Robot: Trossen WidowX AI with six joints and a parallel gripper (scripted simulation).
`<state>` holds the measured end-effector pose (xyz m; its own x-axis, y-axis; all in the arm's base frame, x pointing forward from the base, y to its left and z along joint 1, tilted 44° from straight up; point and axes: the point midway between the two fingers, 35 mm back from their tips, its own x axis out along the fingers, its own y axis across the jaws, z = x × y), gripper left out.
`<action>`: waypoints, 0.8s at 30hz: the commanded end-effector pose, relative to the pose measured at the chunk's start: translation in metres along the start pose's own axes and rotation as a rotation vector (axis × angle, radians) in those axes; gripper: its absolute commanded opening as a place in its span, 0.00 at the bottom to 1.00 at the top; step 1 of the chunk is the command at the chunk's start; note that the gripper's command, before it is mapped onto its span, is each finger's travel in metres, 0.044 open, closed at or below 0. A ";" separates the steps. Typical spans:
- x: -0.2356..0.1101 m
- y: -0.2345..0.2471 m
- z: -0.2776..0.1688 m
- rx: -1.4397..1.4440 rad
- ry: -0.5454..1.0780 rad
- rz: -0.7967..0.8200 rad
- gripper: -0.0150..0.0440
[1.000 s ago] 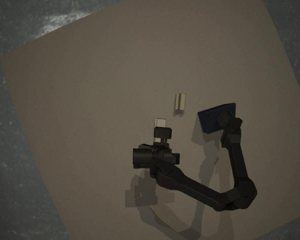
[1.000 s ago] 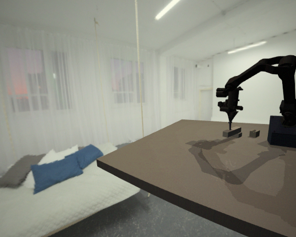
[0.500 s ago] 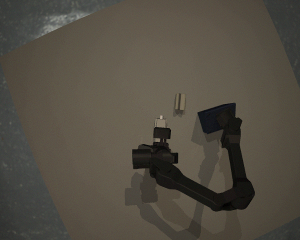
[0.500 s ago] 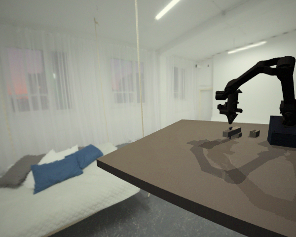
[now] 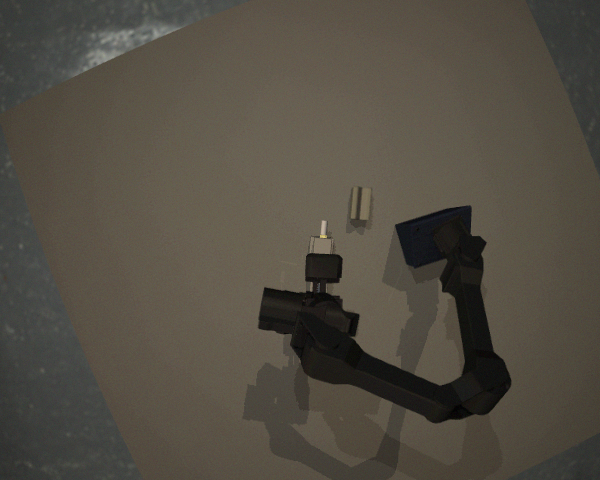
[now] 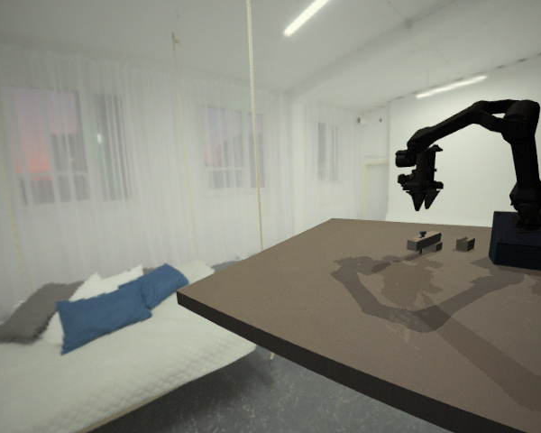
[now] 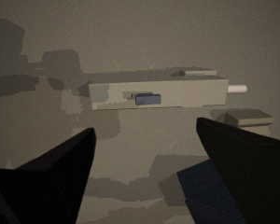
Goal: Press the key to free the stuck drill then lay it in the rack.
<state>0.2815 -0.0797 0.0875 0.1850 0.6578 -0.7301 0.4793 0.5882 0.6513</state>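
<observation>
Arm [image 6: 522,140] arched high, end effector [image 6: 424,200] downward, fingers wide apart, nothing held.

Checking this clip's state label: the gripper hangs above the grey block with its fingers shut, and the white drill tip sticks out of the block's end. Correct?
Not quite: the gripper is open, its fingers spread wide in the wrist view. It does hang above the grey block, and the white drill tip does stick out of its end.

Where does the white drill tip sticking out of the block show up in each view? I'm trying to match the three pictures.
Top: the drill tip pokes from the block's upper end, just left of centre.
Exterior: too small to tell at the block.
Wrist: the tip juts from the block's right end.
Shared landmark: the grey block below the open gripper.
</observation>
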 end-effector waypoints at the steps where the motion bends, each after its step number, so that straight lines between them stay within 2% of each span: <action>1: 0.011 -0.021 0.005 -0.162 0.004 -0.003 1.00; 11: 0.061 -0.110 0.006 -0.988 0.013 -0.005 1.00; 24: 0.096 -0.160 -0.012 -1.532 0.019 0.006 1.00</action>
<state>0.2444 -0.1064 -0.0356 0.1790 0.6564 -0.7328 -0.5328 0.6909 0.4887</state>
